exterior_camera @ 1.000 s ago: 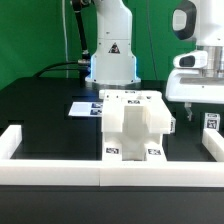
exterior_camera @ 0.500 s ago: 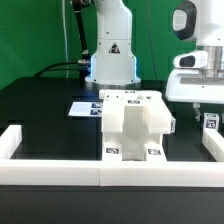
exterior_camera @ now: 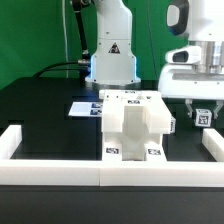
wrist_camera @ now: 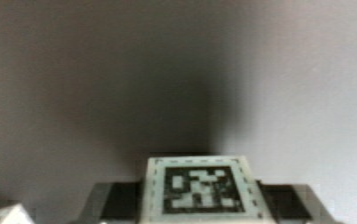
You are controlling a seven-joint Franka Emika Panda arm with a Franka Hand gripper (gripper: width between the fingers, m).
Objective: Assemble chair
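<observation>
The gripper (exterior_camera: 203, 108) has risen and edged toward the exterior view's left, jaws pinching a tagged piece (wrist_camera: 201, 186), beside the chair body (exterior_camera: 137, 125) standing against the rail (exterior_camera: 100, 172), so this looks like the carry step, and next the piece needs aligning over its seat.

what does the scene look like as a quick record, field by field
arm: gripper on the exterior view's right, beside the chair body
held: small tagged piece between the fingers, tag facing the wrist camera
assembly: chair body in the centre, blocks joined, tags on top and front
board: marker board lying flat behind the chair body
border: white rails along front and sides
</observation>
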